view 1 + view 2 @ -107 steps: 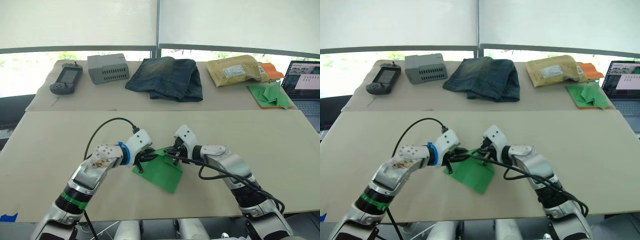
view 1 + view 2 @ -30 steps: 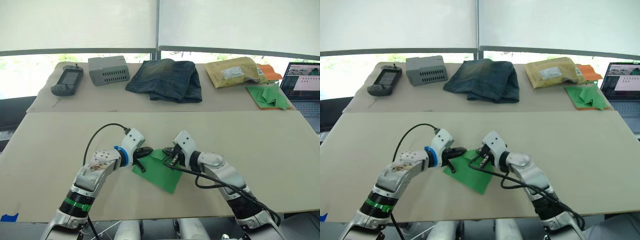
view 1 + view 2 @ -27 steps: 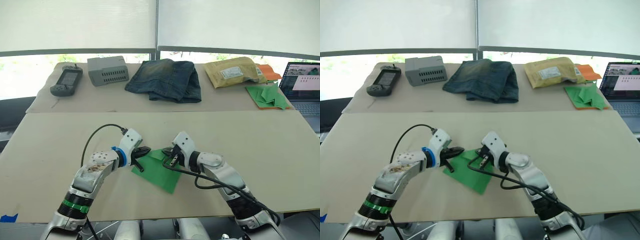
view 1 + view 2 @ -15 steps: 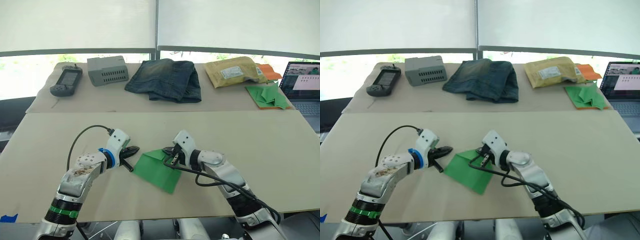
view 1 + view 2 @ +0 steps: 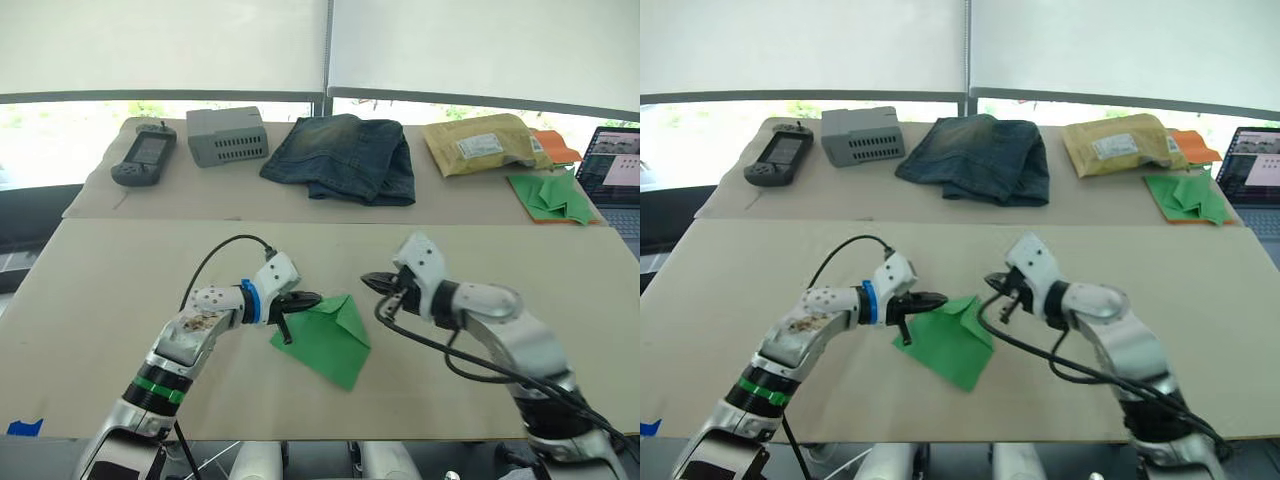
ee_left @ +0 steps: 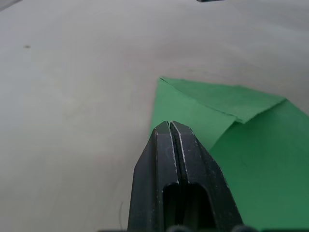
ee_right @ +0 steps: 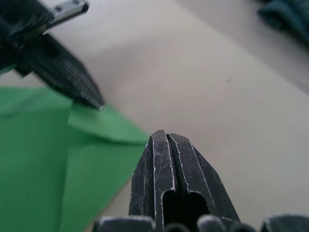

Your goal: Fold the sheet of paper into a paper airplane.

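The sheet of paper [image 5: 322, 346] is bright green and lies flat on the near table, with its far corner folded over into a small triangular flap [image 6: 219, 99]. My left gripper [image 5: 313, 298] is shut with nothing between its fingers. Its tip [image 6: 169, 126] rests at the paper's far left edge, just beside the flap. My right gripper [image 5: 368, 281] is shut too and hangs a little above the table to the right of the paper, apart from it. In the right wrist view, my left gripper's black fingers [image 7: 63, 67] touch the flap's edge.
On the back table lie a handheld device [image 5: 140, 157], a grey box [image 5: 228, 135], folded jeans [image 5: 345, 157], a padded envelope [image 5: 480, 143] and a pile of green paper shapes on an orange sheet [image 5: 555, 192]. A laptop [image 5: 622, 160] stands at the far right.
My right gripper has lifted off the paper's far corner and drawn back to the right. My left gripper has returned from the left to the paper's edge. The camera shifted slightly.
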